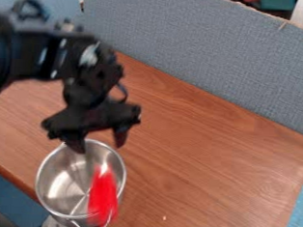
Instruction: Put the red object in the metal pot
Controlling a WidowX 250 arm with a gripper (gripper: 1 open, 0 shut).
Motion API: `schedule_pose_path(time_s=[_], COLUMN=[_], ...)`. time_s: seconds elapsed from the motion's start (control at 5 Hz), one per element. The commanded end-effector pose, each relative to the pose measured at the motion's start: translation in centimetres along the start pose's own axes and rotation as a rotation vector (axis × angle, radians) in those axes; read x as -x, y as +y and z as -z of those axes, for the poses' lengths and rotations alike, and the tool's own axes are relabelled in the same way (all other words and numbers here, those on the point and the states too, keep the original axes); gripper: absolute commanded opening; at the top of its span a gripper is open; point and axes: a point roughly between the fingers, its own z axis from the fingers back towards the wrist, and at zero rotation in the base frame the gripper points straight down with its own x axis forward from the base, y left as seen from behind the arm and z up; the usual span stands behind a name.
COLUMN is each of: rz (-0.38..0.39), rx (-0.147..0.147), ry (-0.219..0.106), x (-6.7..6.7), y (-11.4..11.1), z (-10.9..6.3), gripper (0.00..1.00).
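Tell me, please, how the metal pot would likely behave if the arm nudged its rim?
The pot looks thin-walled and shiny, so it would probably slide easily on the smooth wooden table. It sits near the table's edge, so a push could send it off. Its wide base suggests it is unlikely to tip.
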Motion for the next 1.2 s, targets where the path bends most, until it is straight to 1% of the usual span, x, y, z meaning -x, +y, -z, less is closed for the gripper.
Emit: schedule_pose_path(time_s=[0.0,0.2,0.4,0.6,0.8,1.0], rz=[-0.095,0.010,0.123,0.080,-0.012,-0.096], rx=[-0.007,-0.014,-0.022,-0.083,-0.133,-0.150], ry=[-0.031,-0.020,-0.012,0.002,0.029,0.033], x=[-2.4,-0.4,1.1,0.6,-0.4,-1.2], y=[-2.0,-0.5,0.2,-1.1,-1.7,-2.8], z=[-1.5,0.0,1.8,2.4,2.9,1.6], gripper=[1.00,1.00,1.00,1.00,0.00,1.00])
